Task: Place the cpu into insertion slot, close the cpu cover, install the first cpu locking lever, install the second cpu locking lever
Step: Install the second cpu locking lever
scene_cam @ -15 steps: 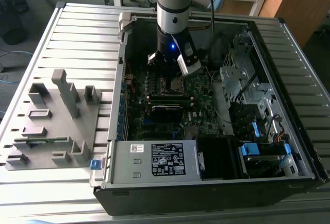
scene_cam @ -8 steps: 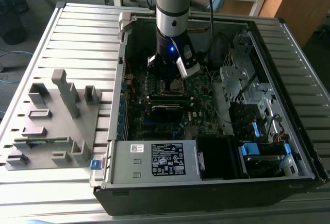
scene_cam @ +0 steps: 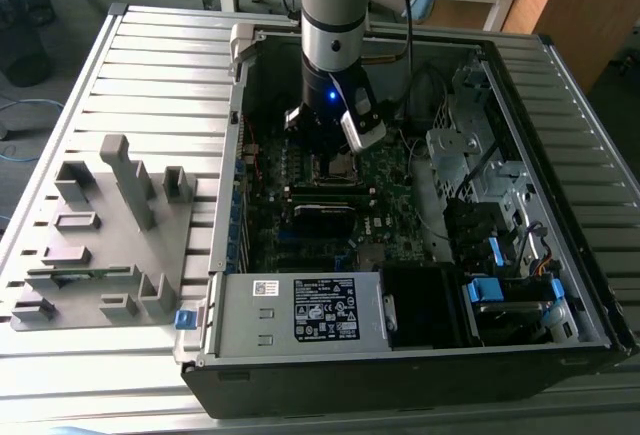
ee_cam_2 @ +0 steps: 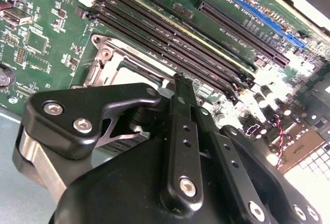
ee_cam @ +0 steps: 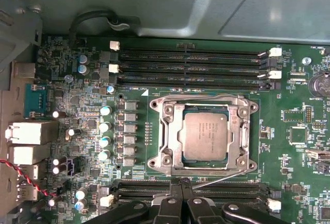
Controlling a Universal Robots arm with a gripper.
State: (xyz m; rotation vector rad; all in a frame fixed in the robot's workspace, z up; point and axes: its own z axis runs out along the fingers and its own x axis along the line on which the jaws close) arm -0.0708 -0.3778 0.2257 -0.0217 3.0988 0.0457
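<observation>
Sitting cpu (ee_cam: 205,137) near claw (ee_cam: 180,183)

Ribbed grey metal table (scene_cam: 160,65), open computer case (scene_cam: 560,255) and grey parts holder (scene_cam: 110,245) resting on it

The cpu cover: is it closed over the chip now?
Closed: in the first wrist view the cpu cover lies flat, framing the cpu.

Exterior view: high, angled down over open computer case (scene_cam: 400,355). Both wrist views close above circuit board (ee_cam: 299,147), sharing insertion slot (ee_cam: 203,134), gripper (ee_cam: 182,193) at edge.
</observation>
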